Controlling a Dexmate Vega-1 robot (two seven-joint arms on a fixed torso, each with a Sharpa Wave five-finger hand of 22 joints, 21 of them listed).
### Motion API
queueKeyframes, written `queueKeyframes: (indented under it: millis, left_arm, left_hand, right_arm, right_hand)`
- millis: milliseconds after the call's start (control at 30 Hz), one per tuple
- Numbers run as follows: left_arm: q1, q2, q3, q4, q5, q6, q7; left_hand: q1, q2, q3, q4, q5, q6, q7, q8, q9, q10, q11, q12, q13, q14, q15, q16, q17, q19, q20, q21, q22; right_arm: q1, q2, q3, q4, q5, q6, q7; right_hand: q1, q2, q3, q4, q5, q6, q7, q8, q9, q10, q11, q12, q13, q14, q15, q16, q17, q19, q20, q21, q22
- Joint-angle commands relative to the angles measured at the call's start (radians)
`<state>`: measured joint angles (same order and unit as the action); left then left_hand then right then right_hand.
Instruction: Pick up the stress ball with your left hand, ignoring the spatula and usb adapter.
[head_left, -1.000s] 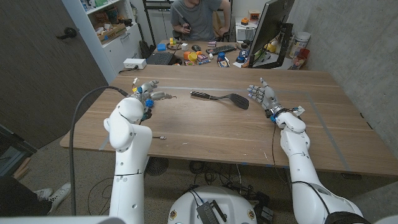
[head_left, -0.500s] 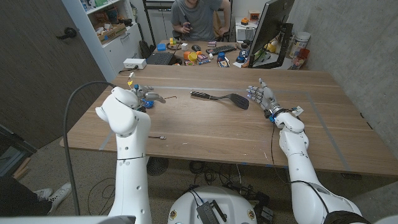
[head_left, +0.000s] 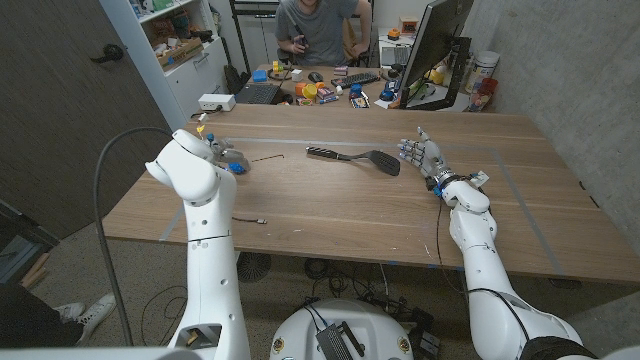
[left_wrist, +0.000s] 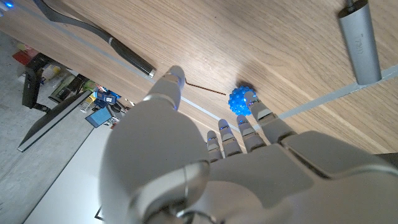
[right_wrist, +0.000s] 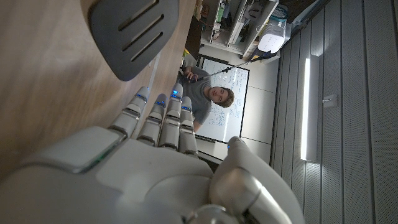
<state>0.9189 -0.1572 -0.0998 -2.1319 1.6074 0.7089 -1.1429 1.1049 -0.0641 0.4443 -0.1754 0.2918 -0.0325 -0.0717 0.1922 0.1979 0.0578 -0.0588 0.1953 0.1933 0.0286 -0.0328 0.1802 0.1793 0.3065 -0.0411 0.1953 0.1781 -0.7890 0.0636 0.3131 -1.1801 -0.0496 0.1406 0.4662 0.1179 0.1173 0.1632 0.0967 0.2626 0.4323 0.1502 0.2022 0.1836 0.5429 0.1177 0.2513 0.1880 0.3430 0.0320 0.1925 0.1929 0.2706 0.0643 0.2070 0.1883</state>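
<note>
Seemingly stress ball (left_wrist: 239, 100) below left hand (left_wrist: 205, 155) fingertips

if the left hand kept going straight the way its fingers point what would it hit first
Most likely the blue stress ball: in the left wrist view it sits right at the fingertips of the left hand, the fingers still above it, though depth is unclear. The spatula lies off that line.
</note>
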Motion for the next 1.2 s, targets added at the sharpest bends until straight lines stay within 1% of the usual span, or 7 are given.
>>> queueKeyframes:
  millis: [33, 300, 333, 400, 467, 933, 1200]
  left_arm:
    - [-0.087, -0.002, -0.039, 0.061, 0.145, -0.017, -0.131]
    - [-0.103, -0.001, -0.094, 0.112, 0.102, -0.029, -0.067]
    - [-0.073, 0.008, -0.093, 0.098, 0.049, -0.064, 0.012]
    - [-0.003, 0.026, -0.067, 0.078, -0.004, -0.122, 0.19]
    - [0.015, 0.029, -0.066, 0.076, -0.044, -0.139, 0.259]
    - [-0.109, 0.077, -0.107, 0.223, -0.109, -0.053, 0.255]
    - [-0.15, 0.117, -0.084, 0.344, -0.153, -0.02, 0.303]
  left_hand:
    - [0.012, -0.001, 0.007, 0.0, -0.008, -0.003, -0.006, 0.003, 0.005, -0.006, -0.012, 0.001, 0.005, -0.007, -0.033, -0.001, 0.005, -0.011, -0.05, -0.002, 0.002]
    - [0.012, -0.014, -0.002, 0.011, -0.031, 0.036, -0.018, 0.02, 0.005, 0.048, -0.038, 0.024, 0.005, 0.048, -0.065, 0.02, 0.005, 0.022, -0.062, 0.013, 0.002]
    - [0.012, -0.017, -0.004, 0.014, -0.038, 0.06, -0.027, 0.028, 0.005, 0.064, -0.05, 0.029, 0.005, 0.07, -0.073, 0.026, 0.005, 0.036, -0.067, 0.017, 0.003]
    - [0.034, -0.043, -0.012, 0.008, -0.056, 0.195, -0.068, 0.068, 0.004, 0.201, -0.096, 0.068, 0.004, 0.173, -0.128, 0.043, 0.004, 0.116, -0.072, 0.04, 0.004]
    - [0.04, -0.051, -0.015, 0.008, -0.058, 0.212, -0.07, 0.07, 0.003, 0.22, -0.101, 0.07, 0.003, 0.201, -0.141, 0.046, 0.003, 0.141, -0.075, 0.047, 0.004]
    - [0.026, -0.059, -0.026, 0.021, -0.062, 0.186, -0.067, 0.049, 0.003, 0.205, -0.097, 0.053, 0.002, 0.191, -0.135, 0.028, 0.004, 0.13, -0.076, 0.036, 0.005]
    - [0.022, -0.056, -0.027, 0.025, -0.062, 0.186, -0.064, 0.047, 0.003, 0.201, -0.096, 0.049, 0.002, 0.188, -0.133, 0.024, 0.004, 0.127, -0.077, 0.034, 0.006]
  right_arm:
    - [0.002, 0.001, 0.003, 0.015, -0.008, 0.005, -0.01]
    - [0.005, -0.004, 0.006, 0.013, -0.016, -0.004, -0.018]
    - [0.006, -0.005, 0.006, 0.015, -0.016, -0.001, -0.017]
    - [0.007, -0.005, 0.006, 0.016, -0.018, -0.001, -0.019]
    - [0.008, -0.005, 0.006, 0.019, -0.02, 0.001, -0.022]
    - [0.02, -0.012, 0.007, 0.047, -0.043, -0.011, -0.048]
    - [0.028, -0.015, 0.013, 0.057, -0.049, -0.006, -0.058]
  right_hand:
    - [0.01, 0.035, 0.007, 0.002, 0.007, 0.0, 0.0, -0.006, 0.006, 0.004, 0.005, -0.002, 0.003, 0.003, -0.001, 0.004, 0.002, 0.006, 0.003, 0.005, 0.003]
    - [0.009, 0.035, 0.007, 0.002, 0.007, -0.001, 0.001, -0.006, 0.006, 0.001, 0.004, -0.004, 0.003, 0.002, -0.001, 0.003, 0.002, 0.005, 0.003, 0.005, 0.003]
    - [0.009, 0.035, 0.007, 0.002, 0.007, -0.001, 0.001, -0.006, 0.006, 0.001, 0.004, -0.004, 0.003, 0.003, -0.001, 0.004, 0.002, 0.005, 0.003, 0.005, 0.003]
    - [0.009, 0.035, 0.007, 0.002, 0.007, -0.001, 0.001, -0.006, 0.006, 0.0, 0.004, -0.004, 0.003, 0.003, -0.001, 0.004, 0.002, 0.005, 0.003, 0.005, 0.003]
    - [0.009, 0.035, 0.007, 0.002, 0.007, -0.001, 0.001, -0.006, 0.006, -0.002, 0.001, -0.005, 0.003, 0.002, -0.001, 0.003, 0.002, 0.005, 0.003, 0.005, 0.003]
    - [0.009, 0.035, 0.007, 0.002, 0.007, -0.002, 0.001, -0.007, 0.006, -0.004, 0.003, -0.008, 0.003, -0.001, 0.0, 0.002, 0.002, 0.005, 0.003, 0.005, 0.003]
    - [0.01, 0.035, 0.007, 0.002, 0.007, -0.003, 0.0, -0.008, 0.006, -0.005, 0.002, -0.009, 0.003, -0.001, 0.001, 0.002, 0.002, 0.005, 0.003, 0.005, 0.003]
